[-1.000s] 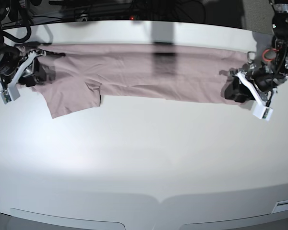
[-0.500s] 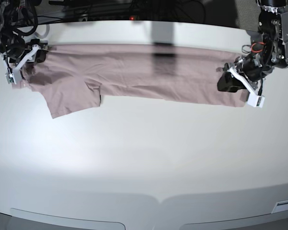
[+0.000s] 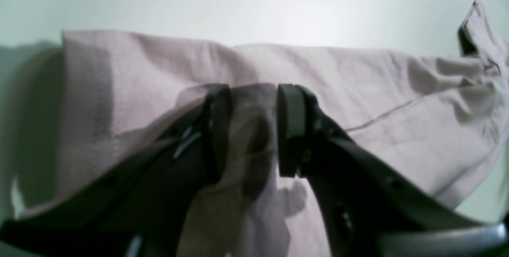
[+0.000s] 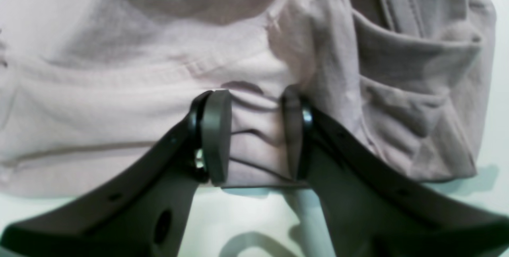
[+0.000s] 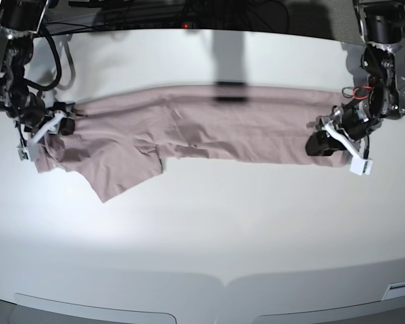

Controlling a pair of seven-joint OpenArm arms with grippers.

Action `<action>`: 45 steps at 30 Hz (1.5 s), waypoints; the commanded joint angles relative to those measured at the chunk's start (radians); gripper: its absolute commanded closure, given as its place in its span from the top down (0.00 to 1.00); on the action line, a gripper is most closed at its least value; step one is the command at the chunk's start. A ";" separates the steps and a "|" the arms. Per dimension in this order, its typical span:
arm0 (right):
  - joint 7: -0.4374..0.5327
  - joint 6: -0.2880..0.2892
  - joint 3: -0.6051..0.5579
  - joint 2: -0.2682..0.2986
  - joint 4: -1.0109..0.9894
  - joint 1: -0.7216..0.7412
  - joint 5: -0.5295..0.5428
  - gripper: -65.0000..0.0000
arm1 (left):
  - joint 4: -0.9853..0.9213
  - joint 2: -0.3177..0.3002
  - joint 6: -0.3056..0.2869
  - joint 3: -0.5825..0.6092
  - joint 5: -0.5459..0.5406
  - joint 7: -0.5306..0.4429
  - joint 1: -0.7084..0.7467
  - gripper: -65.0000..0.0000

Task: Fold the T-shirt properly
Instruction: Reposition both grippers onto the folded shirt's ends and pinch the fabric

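Note:
The dusty pink T-shirt (image 5: 209, 125) lies stretched as a long band across the far half of the white table, one sleeve (image 5: 125, 175) hanging toward the near side at the left. My left gripper (image 5: 324, 143) is part open at its right end. In the left wrist view that gripper (image 3: 248, 129) has loose T-shirt (image 3: 358, 82) fabric showing between its dark pads. My right gripper (image 5: 46, 131) is part open at the left end. In the right wrist view it (image 4: 256, 137) is part open over a wrinkled fold of the T-shirt (image 4: 119, 70) near a hem.
The white table (image 5: 202, 236) runs wide toward the near edge. Dark cables and equipment (image 5: 189, 10) line the far edge, and both arm bases stand in the far corners. A small white label (image 5: 399, 291) sits at the near right.
Both grippers have pulled the T-shirt toward the near side. Its far edge has left the back of the table, and the left end and sleeve have shifted nearer and rightward.

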 commanded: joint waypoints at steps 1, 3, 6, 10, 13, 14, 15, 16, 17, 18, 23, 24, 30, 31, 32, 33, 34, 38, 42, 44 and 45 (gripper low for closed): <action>-0.027 -0.015 -0.018 0.003 -0.010 0.003 -0.014 0.36 | -0.057 -0.007 0.101 0.007 0.174 0.130 0.010 0.32; -0.023 -0.029 -0.036 0.003 -0.018 0.014 -0.018 0.36 | -0.105 -0.010 0.101 0.007 0.187 0.114 -0.018 0.32; -0.001 -0.052 -0.037 0.003 -0.018 0.019 -0.027 0.36 | -0.167 -0.010 0.105 0.007 0.256 0.083 -0.068 0.32; 0.019 -0.076 -0.037 0.003 -0.019 0.025 -0.075 0.36 | -0.216 -0.010 0.105 0.007 0.282 0.066 -0.133 0.32; 0.027 -0.098 -0.037 0.003 -0.019 0.024 -0.085 0.36 | -0.221 -0.010 0.105 0.007 0.285 0.065 -0.163 0.32; 0.027 -0.104 -0.037 0.003 -0.019 0.024 -0.085 0.36 | -0.221 -0.010 0.105 0.007 0.285 0.064 -0.171 0.32; 0.027 -0.109 -0.037 0.003 -0.019 0.024 -0.085 0.36 | -0.222 -0.010 0.105 0.007 0.285 0.064 -0.177 0.32; 0.032 -0.115 -0.037 0.003 -0.019 0.025 -0.085 0.36 | -0.222 -0.010 0.105 0.007 0.285 0.064 -0.182 0.32; 0.035 -0.116 -0.037 0.003 -0.019 0.025 -0.085 0.36 | -0.222 -0.010 0.105 0.007 0.285 0.061 -0.187 0.31; 0.034 -0.120 -0.037 0.003 -0.019 0.025 -0.085 0.36 | -0.222 -0.010 0.105 0.007 0.285 0.060 -0.190 0.31; 0.030 -0.142 -0.037 0.002 -0.019 0.024 -0.105 0.36 | -0.222 -0.026 0.106 0.007 0.286 0.058 -0.200 0.31; 0.030 -0.142 -0.037 0.002 -0.019 0.024 -0.116 0.36 | -0.222 -0.035 0.107 0.007 0.286 0.051 -0.200 0.31; 0.025 -0.141 -0.037 0.003 -0.018 0.025 -0.128 0.36 | -0.221 -0.098 0.139 0.007 0.274 0.044 -0.213 0.31; 0.026 -0.141 -0.037 0.003 -0.018 0.025 -0.126 0.36 | -0.221 -0.109 0.139 0.007 0.256 0.047 -0.217 0.31; 0.026 -0.141 -0.037 0.003 -0.018 0.025 -0.123 0.36 | -0.221 -0.120 0.139 0.007 0.228 0.052 -0.222 0.31; 0.026 -0.141 -0.037 0.003 -0.018 0.025 -0.118 0.36 | -0.221 -0.129 0.139 0.007 0.190 0.061 -0.227 0.31; 0.025 -0.140 -0.037 0.003 -0.018 0.024 -0.111 0.36 | -0.220 -0.138 0.139 0.007 0.151 0.063 -0.232 0.31; 0.026 -0.141 -0.037 0.003 -0.018 0.025 -0.110 0.36 | -0.220 -0.156 0.138 0.007 0.055 0.074 -0.256 0.31; 0.025 -0.141 -0.037 0.003 -0.018 0.027 -0.110 0.36 | -0.220 -0.159 0.138 0.006 0.056 0.073 -0.285 0.31; 0.026 -0.141 -0.037 0.003 -0.018 0.027 -0.110 0.36 | -0.220 -0.159 0.138 0.007 0.056 0.072 -0.295 0.31; 0.026 -0.141 -0.037 0.003 -0.018 0.028 -0.109 0.36 | -0.220 -0.159 0.138 0.006 0.056 0.073 -0.300 0.32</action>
